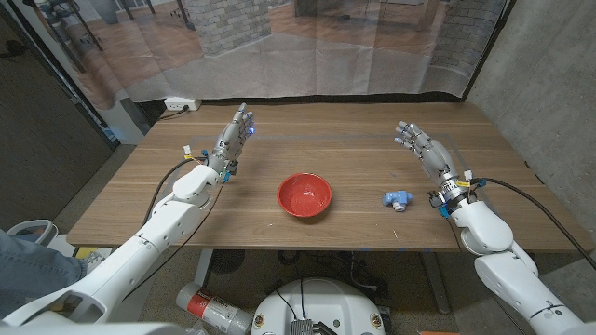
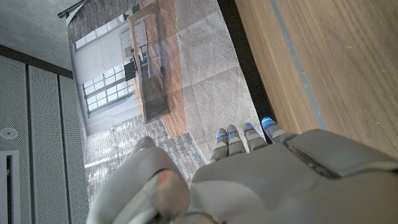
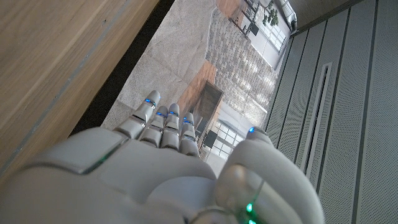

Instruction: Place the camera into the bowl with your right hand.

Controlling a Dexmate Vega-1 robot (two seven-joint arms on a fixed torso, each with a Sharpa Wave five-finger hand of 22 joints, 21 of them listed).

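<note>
A: The right hand [image 1: 415, 141] is up over the table [image 1: 140, 200] in the head view. Its fingers are spread apart and it holds nothing.

B: And the left hand [image 1: 237, 130]?

A: Same thing. Fingers apart, nothing in it. It is up over the far left part of the table.

B: Where is the camera?

A: The little blue camera [image 1: 398, 198] lies on the wood, just beside the right arm's wrist and near the front edge. The right hand is farther back than it and not touching it.

B: And the bowl?

A: The red bowl [image 1: 304, 195] sits in the middle, between the two arms. Bare wood lies between the bowl and the camera. Bare wood lies all around the bowl too.

B: What about the left wrist view?

A: You see the palm side of the left hand [image 2: 273, 174]. Its fingers [image 2: 231, 140] lie side by side and point past the table's far edge [image 2: 258, 74], with a grey curtain [image 2: 205, 81] behind.

B: And the right wrist view?

A: The palm side of the right hand [image 3: 161, 174], fingers [image 3: 163, 124] straight out, thumb off to the side. The table edge [image 3: 93, 74] runs just beside them
</note>
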